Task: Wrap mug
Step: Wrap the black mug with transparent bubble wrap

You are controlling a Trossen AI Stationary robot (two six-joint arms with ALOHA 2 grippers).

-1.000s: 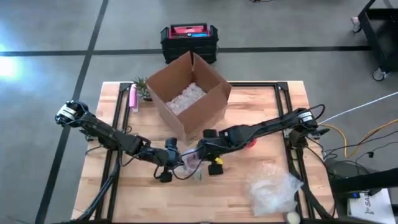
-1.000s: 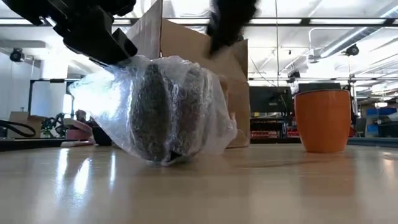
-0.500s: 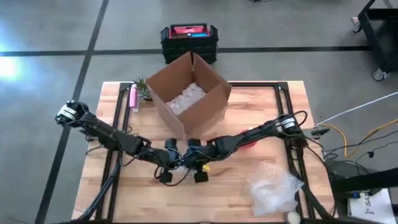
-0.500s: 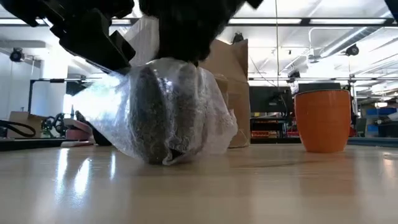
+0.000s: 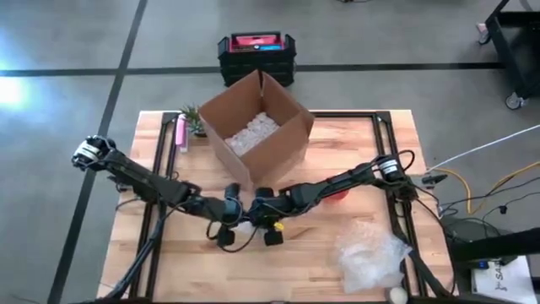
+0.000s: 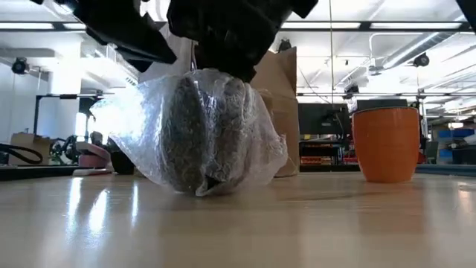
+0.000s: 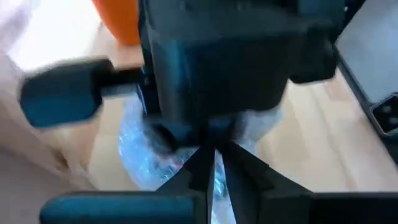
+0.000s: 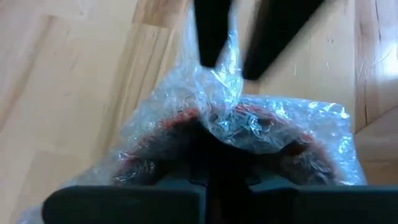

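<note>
wrapped mug (image 6: 201, 134): lying on its side on the table (image 5: 169, 270), front-middle, already bundled in bubble wrap (image 8: 230, 118). Looks dark under the plastic.
left gripper (image 7: 208, 165): jaws look pinched together on a loose fold of wrap, I'd guess to keep the sheet taut so it doesn't spring open.
right gripper (image 5: 263, 218): pressed right onto the bundle from the other side. Probably pinning or tucking the wrap, but I honestly can't tell how its jaws stand, its own view is too dark there.
orange cup (image 6: 385, 143): upright, off to the side, clear of the arms.
spare wrap (image 5: 371, 257): crumpled heap at the front right corner.
cardboard box (image 5: 257, 127): open at the back, with white padding inside, so likely where the mug goes.
</note>
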